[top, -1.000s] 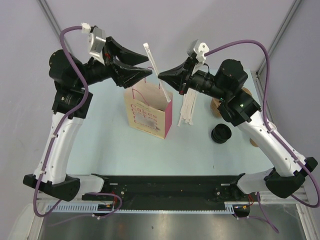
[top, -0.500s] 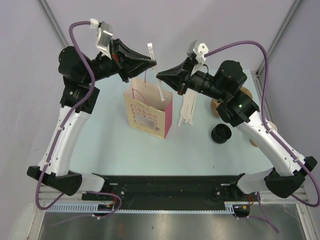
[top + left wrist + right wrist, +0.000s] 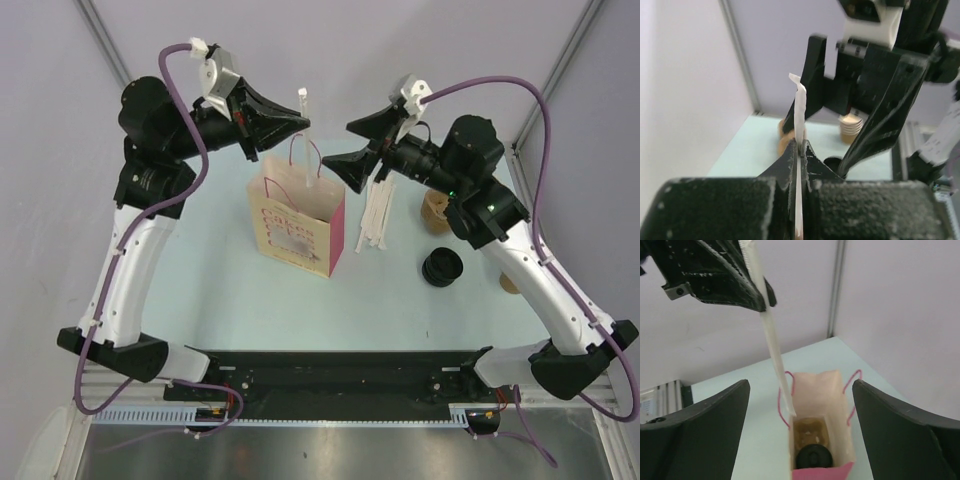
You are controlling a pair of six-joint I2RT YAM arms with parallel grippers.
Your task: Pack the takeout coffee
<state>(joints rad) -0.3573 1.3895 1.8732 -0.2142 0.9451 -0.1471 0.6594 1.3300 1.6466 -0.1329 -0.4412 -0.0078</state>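
Note:
The takeout coffee [image 3: 812, 458], a brown cup with a black lid, stands inside the pink-and-cream paper bag [image 3: 297, 228], and only the right wrist view shows it. My left gripper [image 3: 303, 122] is shut on a white paper-wrapped straw [image 3: 311, 150]. The straw hangs nearly upright, its lower end over the bag's [image 3: 822, 390] opening. In the left wrist view the straw [image 3: 800, 107] runs up from between the pinched jaws of the left gripper [image 3: 801, 144]. My right gripper [image 3: 337, 143] stands open above the bag, to the right of the straw [image 3: 771, 335], touching nothing.
A bundle of wrapped straws [image 3: 375, 215] lies right of the bag. A stack of lidless brown cups [image 3: 437, 210] and a pile of black lids [image 3: 442, 267] sit further right. The two grippers face each other closely above the bag.
The left gripper shut on the straw, then the right gripper opened, let go of it and drew back to the right. The straw now hangs more upright over the bag.

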